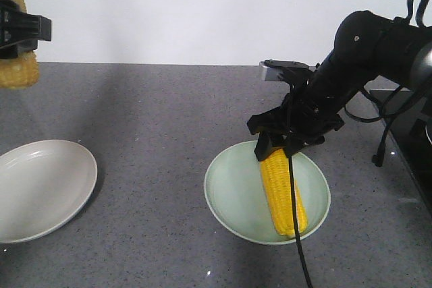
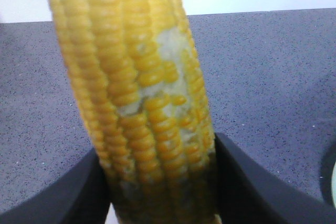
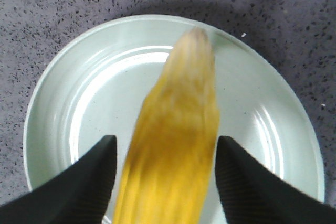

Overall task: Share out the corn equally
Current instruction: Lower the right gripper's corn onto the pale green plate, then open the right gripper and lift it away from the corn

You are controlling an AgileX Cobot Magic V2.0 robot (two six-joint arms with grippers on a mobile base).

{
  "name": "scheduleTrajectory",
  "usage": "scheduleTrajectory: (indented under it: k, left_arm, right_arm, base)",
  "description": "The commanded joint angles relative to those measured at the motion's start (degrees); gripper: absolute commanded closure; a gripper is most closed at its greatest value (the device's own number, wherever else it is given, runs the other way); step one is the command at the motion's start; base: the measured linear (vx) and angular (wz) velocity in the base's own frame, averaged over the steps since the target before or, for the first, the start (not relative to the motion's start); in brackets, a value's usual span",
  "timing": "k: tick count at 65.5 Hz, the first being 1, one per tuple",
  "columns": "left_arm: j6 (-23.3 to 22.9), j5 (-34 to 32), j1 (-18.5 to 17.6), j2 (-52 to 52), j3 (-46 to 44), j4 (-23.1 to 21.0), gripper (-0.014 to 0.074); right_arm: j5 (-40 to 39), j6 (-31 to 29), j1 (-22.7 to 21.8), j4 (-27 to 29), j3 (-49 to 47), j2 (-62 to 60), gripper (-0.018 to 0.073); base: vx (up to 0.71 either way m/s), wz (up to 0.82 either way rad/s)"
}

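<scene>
A: What is in the plates?

B: There are two plates on the grey surface point(image 1: 162, 166). The green plate point(image 1: 229, 200) holds one cob point(image 1: 280, 193); it lies across the plate with its pointed end toward the back rim. The white plate point(image 1: 47, 187), at the left, has nothing in it.

A: How many cobs do you count?

B: Two. The second cob point(image 1: 17, 69) hangs in the air at the top left, above and behind the white plate, and does not touch the surface.

A: And the fingers?

B: The left gripper point(image 2: 163, 182) has its fingers closed on the raised cob; in the left wrist view both dark fingers point(image 2: 68, 192) press the sides of it. This cob has a pale patch where kernels are missing. The right gripper point(image 3: 164, 177) is over the green plate, its fingers point(image 3: 79, 182) one on each side of the lying cob. There I see small gaps, so they look open, but the cob is blurred.

A: Does anything stand in the way?

B: A black cable point(image 1: 295, 234) hangs from the right arm point(image 1: 364, 52) and crosses in front of the cob and the green plate.
</scene>
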Motion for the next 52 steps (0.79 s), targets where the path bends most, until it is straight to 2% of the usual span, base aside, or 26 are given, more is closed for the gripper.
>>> scheduleTrajectory:
  k: [1,10,24,52]
  left_arm:
    - [-0.4,-3.6,0.0,-1.2,-1.5,1.1,0.045]
    - [-0.4,-3.6,0.0,-1.2,-1.5,1.1,0.045]
    - [-0.4,-3.6,0.0,-1.2,-1.5,1.1,0.045]
    - [-0.4,-3.4,0.0,-1.2,-1.5,1.2,0.045]
  right_arm:
    - [-1.4,-0.3,0.1,1.1,-1.4,-2.7,0.0091]
    - [-2.1,-0.3,0.1,1.0,-1.4,-2.7,0.0045]
    - [-3.3,-0.3,0.1,0.3,-1.4,-3.2,0.0045]
    - [-4.9,4.2,0.1,-10.0,-1.3,-17.4,0.0045]
  base:
    - [0.0,0.0]
    - [0.0,0.0]
    - [0.0,0.0]
    - [0.0,0.0]
